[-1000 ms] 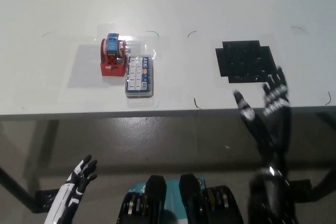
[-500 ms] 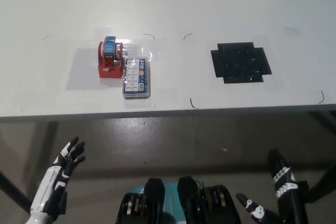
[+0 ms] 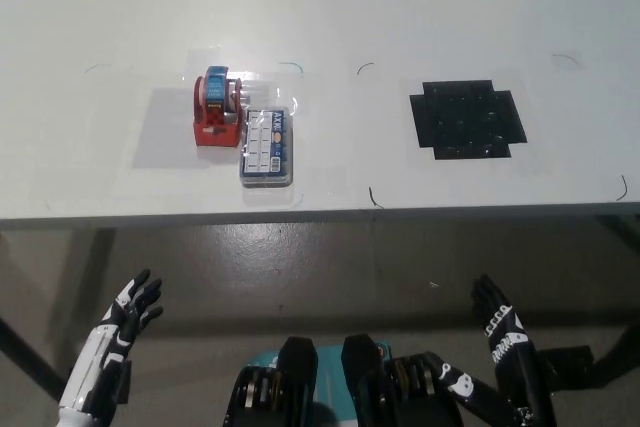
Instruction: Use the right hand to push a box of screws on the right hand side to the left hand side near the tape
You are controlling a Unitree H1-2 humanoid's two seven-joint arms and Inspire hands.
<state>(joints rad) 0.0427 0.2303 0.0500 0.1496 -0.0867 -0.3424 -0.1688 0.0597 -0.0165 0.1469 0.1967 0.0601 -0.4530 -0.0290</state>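
Beside tape (image 3: pixel 217 107) — screw box (image 3: pixel 266 146), far from right hand (image 3: pixel 497 347).

Very little can be read here. The box of screws (image 3: pixel 267 146) on the worktop (image 3: pixel 400 17) carries a label with a dark strip along its right side; that strip seems to hold a short word in pale letters beside a small orange mark, but the letters are too small and blurred to make out. Left of it the label is a grid of small white cells, with any print in them illegible. The blue roll in the tape dispenser (image 3: pixel 217 108) just beside the box shows faint marks that cannot be read either.
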